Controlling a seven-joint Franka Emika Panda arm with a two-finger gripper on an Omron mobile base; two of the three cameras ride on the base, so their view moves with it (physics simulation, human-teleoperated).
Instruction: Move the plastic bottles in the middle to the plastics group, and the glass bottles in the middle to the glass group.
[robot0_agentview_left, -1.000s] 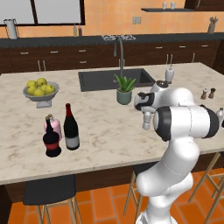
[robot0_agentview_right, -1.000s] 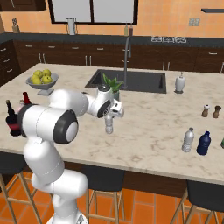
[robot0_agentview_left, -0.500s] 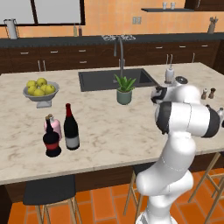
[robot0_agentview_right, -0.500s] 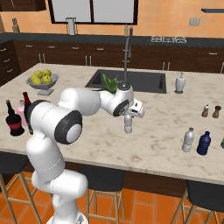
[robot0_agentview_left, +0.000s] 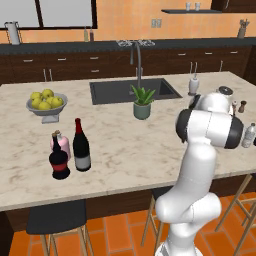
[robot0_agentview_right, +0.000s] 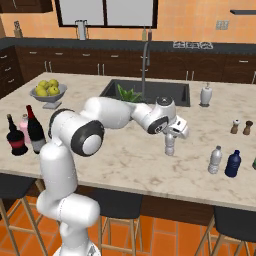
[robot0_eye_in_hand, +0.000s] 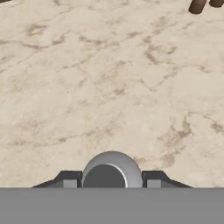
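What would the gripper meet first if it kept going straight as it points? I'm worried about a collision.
Probably bare marble counter: the gripper, shut on a plastic bottle, points down at it; depth is unclear.

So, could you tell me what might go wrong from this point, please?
The gripper holds a plastic bottle near its cap, so the hanging body may swing or slip during travel. The other plastic bottle and the blue bottle stand close together at the counter's near edge; setting down beside them could topple one.

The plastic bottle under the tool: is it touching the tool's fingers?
Touching. In the hand view the plastic bottle sits between both fingers, no gap on either side.
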